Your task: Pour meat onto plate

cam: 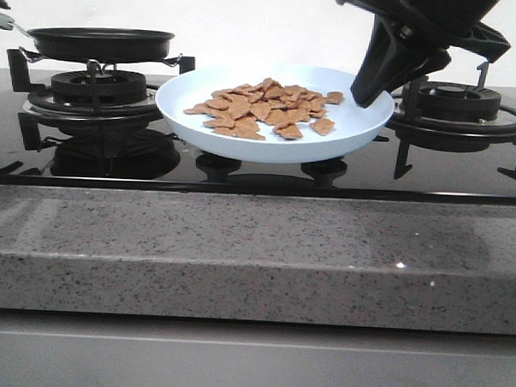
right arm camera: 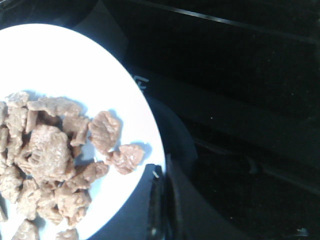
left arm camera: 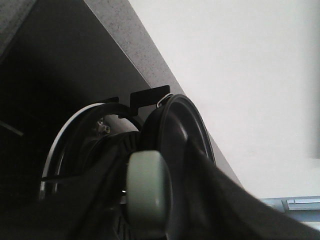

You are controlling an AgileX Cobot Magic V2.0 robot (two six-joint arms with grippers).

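The pale-blue plate [cam: 355,121] sits level between the two burners with the meat [cam: 266,106] heaped on it as orange-brown slices. My right gripper [cam: 369,95] is shut on the plate's right rim. The right wrist view shows the plate [right arm camera: 75,65], the meat [right arm camera: 50,155] and my right gripper [right arm camera: 162,200] pinching the rim. The black frying pan [cam: 100,43] stands on the left burner and no meat shows in it. My left gripper [left arm camera: 150,210] is opening around the pan's grey-green handle [left arm camera: 147,192], with the pan [left arm camera: 175,135] just beyond it.
A black glass hob [cam: 259,172] carries a left burner grate [cam: 91,88] and a right burner grate [cam: 459,104]. Two knobs [cam: 323,169] lie under the plate. A speckled grey counter edge [cam: 255,253] runs along the front. A white wall is behind.
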